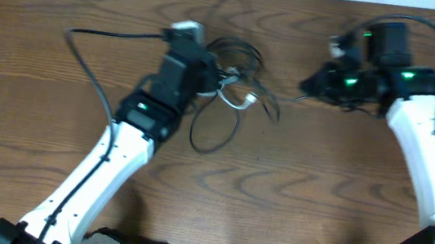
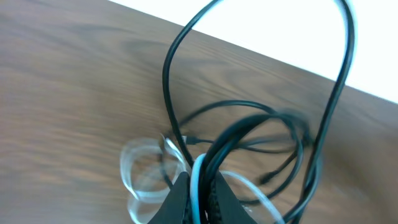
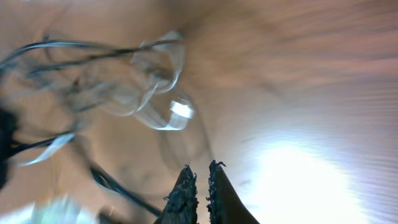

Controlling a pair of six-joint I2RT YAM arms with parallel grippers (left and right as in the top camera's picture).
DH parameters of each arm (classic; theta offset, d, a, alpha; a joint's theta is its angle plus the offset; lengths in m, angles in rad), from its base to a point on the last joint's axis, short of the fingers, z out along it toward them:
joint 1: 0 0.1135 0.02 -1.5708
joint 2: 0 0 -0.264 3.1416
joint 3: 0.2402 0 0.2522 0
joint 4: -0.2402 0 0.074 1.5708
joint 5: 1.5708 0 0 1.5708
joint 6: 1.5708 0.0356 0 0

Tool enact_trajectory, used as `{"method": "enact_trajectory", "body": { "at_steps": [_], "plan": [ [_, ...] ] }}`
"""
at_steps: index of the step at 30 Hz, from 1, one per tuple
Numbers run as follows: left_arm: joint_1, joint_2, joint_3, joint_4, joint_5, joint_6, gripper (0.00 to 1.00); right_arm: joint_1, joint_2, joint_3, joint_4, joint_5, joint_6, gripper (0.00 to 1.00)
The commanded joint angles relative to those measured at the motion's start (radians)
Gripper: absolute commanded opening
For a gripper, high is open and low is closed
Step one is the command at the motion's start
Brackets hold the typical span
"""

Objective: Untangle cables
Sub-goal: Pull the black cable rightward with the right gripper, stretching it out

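The overhead view showed the cables [image 1: 237,98] bunched in the air, held up by the left gripper, between the 2 arms. Only the left wrist view showed the left gripper [image 2: 198,199] pinching 1 white and 1 black strand of them. In the blurred right wrist view, the right gripper [image 3: 200,186] was pressed together just beside the cables; whether it held a strand could not be told.

A: The brown wood-grain table top [image 1: 316,191] looks smooth, with a soft sheen.
B: The thin black cables [image 2: 165,78] look like glossy plastic, and the pale white cable [image 2: 123,168] is shinier.
A: The white arm shell [image 1: 423,154] is smooth plastic. The right gripper [image 3: 200,167] has black fingers [image 3: 185,196], matt and rough-edged.
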Motion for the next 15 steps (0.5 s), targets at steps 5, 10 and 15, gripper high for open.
{"method": "enact_trajectory", "body": {
  "at_steps": [5,10,15],
  "plan": [
    [0.052,-0.013,0.019,-0.039,-0.15,0.038,0.08,-0.081,-0.023,-0.008,-0.032,0.206,-0.065,0.01],
    [0.051,-0.013,0.019,-0.038,-0.085,0.058,0.08,-0.062,-0.023,-0.008,-0.036,0.203,-0.079,0.01],
    [0.056,-0.013,0.019,-0.014,-0.099,0.08,0.08,-0.079,-0.023,-0.008,-0.069,0.307,-0.082,0.01]
  ]
}}
